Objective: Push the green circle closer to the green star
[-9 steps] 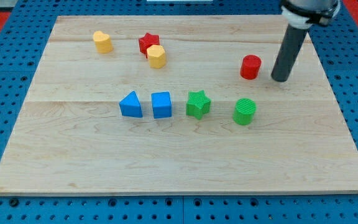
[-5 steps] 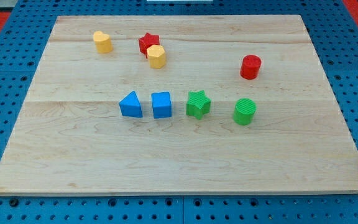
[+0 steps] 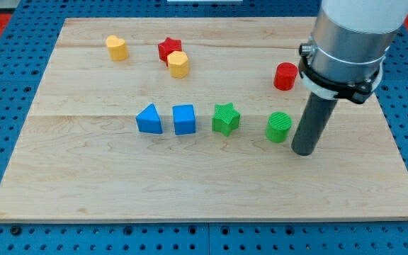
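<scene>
my tip (image 3: 302, 151): bare rod, holding nothing, just right of green circle (image 3: 279, 127)
step: lined up to push
next: slide left toward green star (image 3: 225, 118)

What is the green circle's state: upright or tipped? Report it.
Upright. The green circle sits flat on the board, ribbed round face up, with my tip just to its right.
</scene>
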Available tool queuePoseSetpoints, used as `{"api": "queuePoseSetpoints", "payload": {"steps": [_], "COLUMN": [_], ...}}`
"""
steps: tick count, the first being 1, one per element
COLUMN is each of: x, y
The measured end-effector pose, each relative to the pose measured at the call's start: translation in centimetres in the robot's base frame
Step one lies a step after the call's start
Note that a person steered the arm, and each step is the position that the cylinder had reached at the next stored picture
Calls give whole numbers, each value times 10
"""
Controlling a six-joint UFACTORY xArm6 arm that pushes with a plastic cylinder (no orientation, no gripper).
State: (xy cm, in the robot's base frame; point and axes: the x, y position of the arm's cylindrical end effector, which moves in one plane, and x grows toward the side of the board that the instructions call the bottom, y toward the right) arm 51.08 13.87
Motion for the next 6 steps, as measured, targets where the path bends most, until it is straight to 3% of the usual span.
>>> {"api": "queuePoseSetpoints", "payload": {"steps": [6], "x": [-24], "y": [-22]}}
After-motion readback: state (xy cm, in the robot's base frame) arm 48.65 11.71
